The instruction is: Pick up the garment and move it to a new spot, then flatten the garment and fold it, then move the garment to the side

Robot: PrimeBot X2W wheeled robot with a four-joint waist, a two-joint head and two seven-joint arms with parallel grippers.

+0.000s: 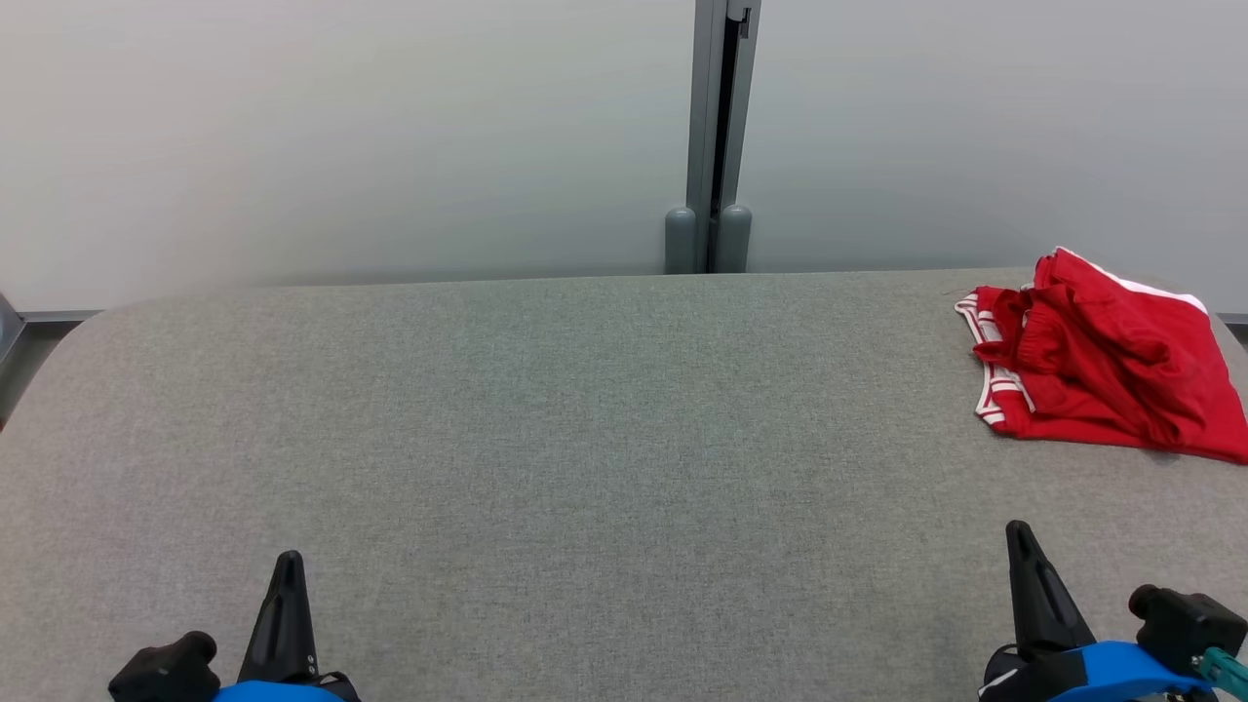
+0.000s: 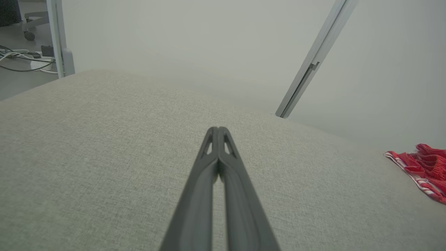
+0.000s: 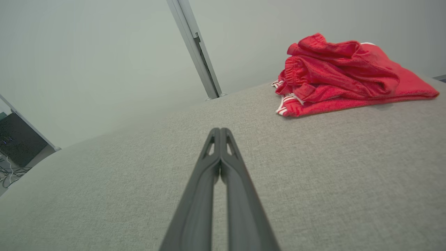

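At the worktop's far right: the garment [image 1: 1102, 361], red shorts with white-striped hems, lies in a loose layered bundle close to the back edge.
Garment shape: waistband bunched on top, one striped hem poking out on the side nearer the middle (seen close in the right wrist view [image 3: 348, 80]); neither spread flat nor crisply squared.
Worktop [image 1: 585, 439]: grey fabric, broad and bare between the bundle and the arms.
Right gripper [image 1: 1019, 531]: on the near edge, well apart from the garment, jaws pressed together on nothing.
Left gripper [image 1: 290, 558]: low at the near left, farther off still, jaws likewise clenched and empty.
Stage, as a judgement: this fits two readings, a rumpled heap waiting to be lifted, or a rough fold already parked at the side. The pictures don't settle it.
Doing it well, either way: the cloth looks limp and its layers would slide, so any grip wants to catch all layers at an edge, not the top ruffle alone.
Watch for: the bundle sits near the right rim, and a careless nudge could tip it off.
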